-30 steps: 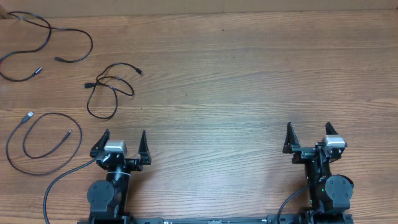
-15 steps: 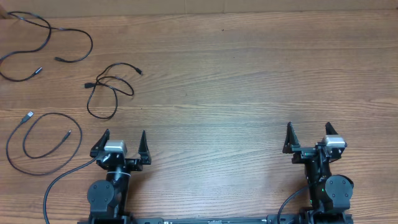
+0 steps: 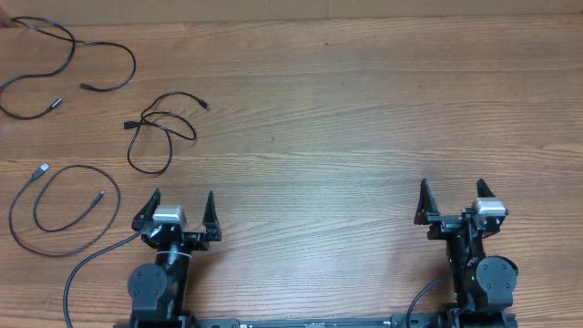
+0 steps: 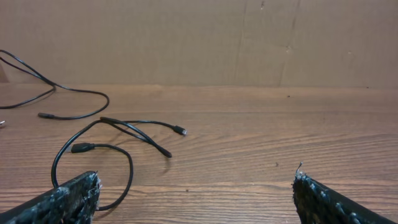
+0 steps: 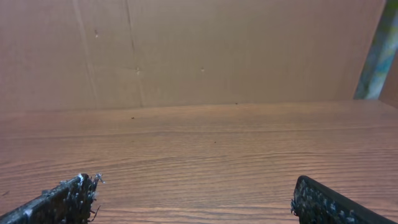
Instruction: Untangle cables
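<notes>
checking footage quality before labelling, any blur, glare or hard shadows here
Overhead: even soft light, cables sharp, barely any shadow, no glare on the table. Left wrist: cables crisp too. Right wrist: table grain sharp, no glare.

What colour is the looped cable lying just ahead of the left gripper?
The cable is black, plugs included; the left wrist view shows it best.
</notes>
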Robot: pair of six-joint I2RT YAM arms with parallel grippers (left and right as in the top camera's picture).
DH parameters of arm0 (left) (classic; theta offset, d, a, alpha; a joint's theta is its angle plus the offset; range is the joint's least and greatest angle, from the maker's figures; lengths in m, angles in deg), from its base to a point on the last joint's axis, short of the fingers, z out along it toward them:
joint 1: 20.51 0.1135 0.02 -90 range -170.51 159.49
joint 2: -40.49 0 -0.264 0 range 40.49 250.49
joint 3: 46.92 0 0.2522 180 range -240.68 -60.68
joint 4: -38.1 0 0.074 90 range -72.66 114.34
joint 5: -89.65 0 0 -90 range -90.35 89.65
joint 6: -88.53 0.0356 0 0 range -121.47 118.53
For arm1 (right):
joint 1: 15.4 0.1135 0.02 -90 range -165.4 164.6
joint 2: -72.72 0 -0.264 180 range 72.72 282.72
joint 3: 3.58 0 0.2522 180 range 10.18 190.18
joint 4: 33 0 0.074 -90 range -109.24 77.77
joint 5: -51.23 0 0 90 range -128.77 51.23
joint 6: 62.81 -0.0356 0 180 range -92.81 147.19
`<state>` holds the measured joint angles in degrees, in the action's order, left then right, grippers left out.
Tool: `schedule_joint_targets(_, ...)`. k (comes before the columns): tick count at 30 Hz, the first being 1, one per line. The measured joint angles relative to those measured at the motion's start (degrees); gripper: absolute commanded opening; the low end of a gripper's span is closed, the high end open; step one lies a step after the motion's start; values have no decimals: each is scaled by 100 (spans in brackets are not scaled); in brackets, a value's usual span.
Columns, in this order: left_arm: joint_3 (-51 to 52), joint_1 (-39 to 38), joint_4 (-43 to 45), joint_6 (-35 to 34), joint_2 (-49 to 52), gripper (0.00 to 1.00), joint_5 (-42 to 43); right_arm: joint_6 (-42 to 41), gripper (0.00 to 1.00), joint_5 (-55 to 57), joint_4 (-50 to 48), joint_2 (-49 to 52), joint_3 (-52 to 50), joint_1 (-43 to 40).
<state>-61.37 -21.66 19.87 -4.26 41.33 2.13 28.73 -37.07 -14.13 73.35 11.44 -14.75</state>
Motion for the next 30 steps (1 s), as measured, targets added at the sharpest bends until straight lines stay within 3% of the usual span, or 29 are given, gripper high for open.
schedule_joint_targets(7, 0, 0, 0, 0, 0, 100, 0, -2, 100, -4, 0, 0, 0, -330)
schedule_joint_targets(30, 0, 0, 0, 0, 0, 100, 0, -2, 100, -7, 0, 0, 0, -330)
